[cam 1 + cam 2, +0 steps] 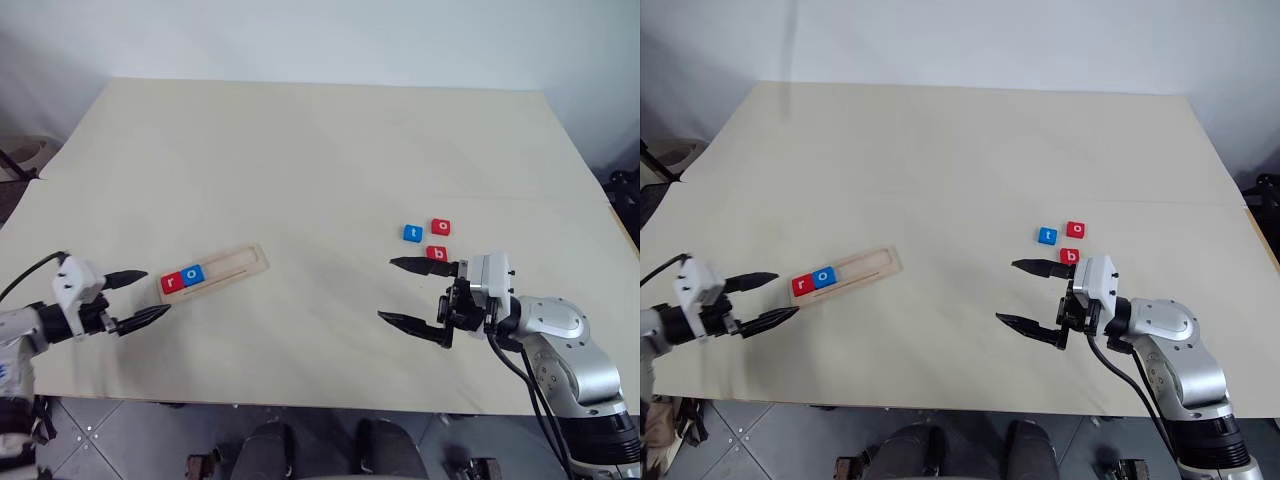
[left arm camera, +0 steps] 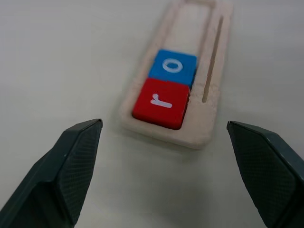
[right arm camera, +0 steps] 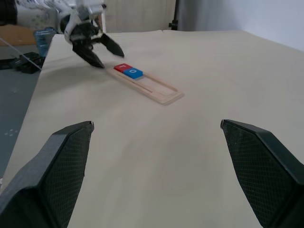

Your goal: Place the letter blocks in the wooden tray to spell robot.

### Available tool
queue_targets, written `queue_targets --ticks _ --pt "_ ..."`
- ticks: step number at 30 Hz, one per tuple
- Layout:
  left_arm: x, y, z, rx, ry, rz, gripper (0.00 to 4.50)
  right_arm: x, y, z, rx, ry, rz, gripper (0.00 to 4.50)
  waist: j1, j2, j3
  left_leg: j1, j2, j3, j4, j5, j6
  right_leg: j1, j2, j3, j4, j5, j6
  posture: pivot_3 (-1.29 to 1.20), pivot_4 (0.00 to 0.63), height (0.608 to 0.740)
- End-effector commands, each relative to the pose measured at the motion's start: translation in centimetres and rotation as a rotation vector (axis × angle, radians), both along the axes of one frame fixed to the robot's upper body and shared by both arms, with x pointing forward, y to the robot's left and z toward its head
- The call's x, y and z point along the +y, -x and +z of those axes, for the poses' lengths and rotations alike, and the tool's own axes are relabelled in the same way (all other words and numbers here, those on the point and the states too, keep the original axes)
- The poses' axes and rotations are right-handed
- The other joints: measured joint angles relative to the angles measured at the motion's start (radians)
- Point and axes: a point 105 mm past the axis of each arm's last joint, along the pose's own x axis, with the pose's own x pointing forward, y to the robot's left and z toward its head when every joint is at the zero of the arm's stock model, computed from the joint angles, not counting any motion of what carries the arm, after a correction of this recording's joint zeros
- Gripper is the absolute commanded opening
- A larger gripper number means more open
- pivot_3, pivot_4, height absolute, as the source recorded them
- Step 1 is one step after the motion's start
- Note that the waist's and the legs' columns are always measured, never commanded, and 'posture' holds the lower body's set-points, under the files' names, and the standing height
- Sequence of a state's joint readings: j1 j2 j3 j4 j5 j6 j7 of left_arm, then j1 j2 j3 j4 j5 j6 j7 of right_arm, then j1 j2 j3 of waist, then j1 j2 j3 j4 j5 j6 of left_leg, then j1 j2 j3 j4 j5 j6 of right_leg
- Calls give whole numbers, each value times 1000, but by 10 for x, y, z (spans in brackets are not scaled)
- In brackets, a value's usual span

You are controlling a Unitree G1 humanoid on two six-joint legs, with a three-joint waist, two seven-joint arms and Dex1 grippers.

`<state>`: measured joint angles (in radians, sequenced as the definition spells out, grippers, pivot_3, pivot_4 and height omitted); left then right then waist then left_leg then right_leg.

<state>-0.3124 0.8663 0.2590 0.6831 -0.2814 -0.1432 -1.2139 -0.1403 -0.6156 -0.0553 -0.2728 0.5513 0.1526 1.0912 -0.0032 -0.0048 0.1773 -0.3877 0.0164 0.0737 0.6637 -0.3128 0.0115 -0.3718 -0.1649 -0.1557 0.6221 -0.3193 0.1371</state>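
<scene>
Two letter blocks, red r [image 1: 171, 283] and blue o [image 1: 194, 273], sit in the pale wooden tray [image 1: 245, 262]. Both hands, left [image 1: 138, 299] and right [image 1: 405, 293], gape empty; red b [image 1: 437, 253] looks next for grabbing.

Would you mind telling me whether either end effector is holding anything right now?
Nothing is held: the left end effector and the right end effector are both open and empty.

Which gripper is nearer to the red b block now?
The right. The right gripper, open, is just beside the red b block, which lies by its upper finger. The left gripper, open, is far across the table, at the wooden tray.
</scene>
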Motion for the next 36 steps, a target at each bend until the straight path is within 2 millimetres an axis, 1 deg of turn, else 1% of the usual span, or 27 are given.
queue_targets --ticks 1,3,6,14,19,22,26,28,32,36 --pt "-2 -8 -3 22 -34 -38 4456 -2 4 12 -50 4 -12 4500 1 0 0 0 0 3 0 0 0 0 0 0 1 0 0 0 150 740" --pt "-4 -12 -7 34 -62 -55 4456 -2 5 13 -54 2 -21 4500 1 0 0 0 0 8 0 0 0 0 0 0 1 0 0 0 150 740" --pt "-6 -18 -9 42 -48 -55 4456 -2 6 14 -59 -2 -33 4500 1 0 0 0 0 9 0 0 0 0 0 1 1 0 0 0 150 740" --pt "-14 -10 -19 147 -15 -145 4456 -2 7 17 -63 -10 -58 4500 4 0 0 1 0 9 1 0 0 0 -1 1 2 0 0 0 150 740" --pt "-25 -7 -25 174 0 -200 3468 -2 5 19 -70 -12 -65 4500 3 0 0 1 0 9 1 0 0 0 -1 1 2 0 0 0 150 740" --pt "-27 -9 -25 162 4 -196 3469 -2 5 19 -71 -13 -67 4500 5 1 -1 1 0 9 1 0 0 0 -1 1 3 0 0 0 150 740" --pt "-35 -15 -18 94 6 -206 3469 -2 6 18 -67 -13 -74 4500 8 1 -1 1 0 9 2 0 0 0 -1 1 3 0 0 0 150 740" --pt "-44 -17 -12 72 5 -248 3469 -4 8 16 -60 -11 -83 4500 12 1 -1 1 0 9 2 0 0 0 -1 1 3 0 0 0 150 740" --pt "-76 -21 5 11 5 -375 3469 -13 11 12 -35 3 -120 4500 25 1 -1 0 0 9 3 0 1 0 -1 2 3 0 0 0 150 740" --pt "-120 -30 11 -33 -88 -525 3469 -38 21 0 20 46 -194 4500 32 0 -1 -1 -1 9 4 0 1 0 -1 1 2 0 1 0 150 740"
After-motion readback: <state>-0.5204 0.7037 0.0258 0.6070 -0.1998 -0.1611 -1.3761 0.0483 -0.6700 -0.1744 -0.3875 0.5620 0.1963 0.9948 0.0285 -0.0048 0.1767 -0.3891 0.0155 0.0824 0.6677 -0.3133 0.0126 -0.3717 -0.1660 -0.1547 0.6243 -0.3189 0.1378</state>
